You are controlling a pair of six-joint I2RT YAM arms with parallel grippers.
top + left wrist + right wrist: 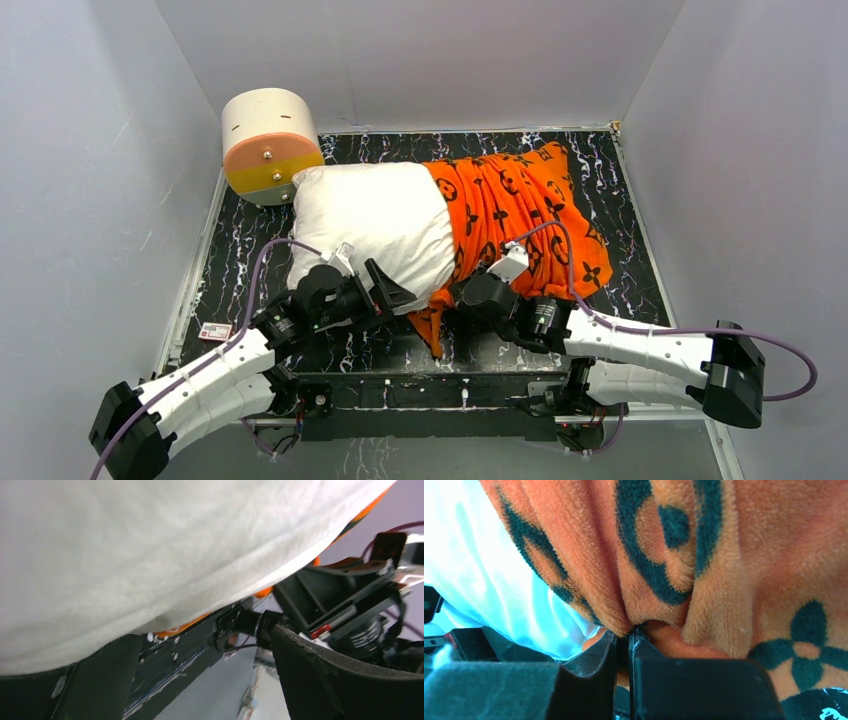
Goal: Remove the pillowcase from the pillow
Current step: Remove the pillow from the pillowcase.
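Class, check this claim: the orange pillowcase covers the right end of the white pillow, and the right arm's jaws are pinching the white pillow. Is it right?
Not quite. The right gripper has its jaws shut on a fold of the orange pillowcase, not on the white pillow, as the right wrist view shows. The pillowcase does cover the pillow's right end.

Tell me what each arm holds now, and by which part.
The right fingers pinch a fold of the orange pillowcase near its open edge, beside the white pillow. The left fingers stand open and hold nothing.
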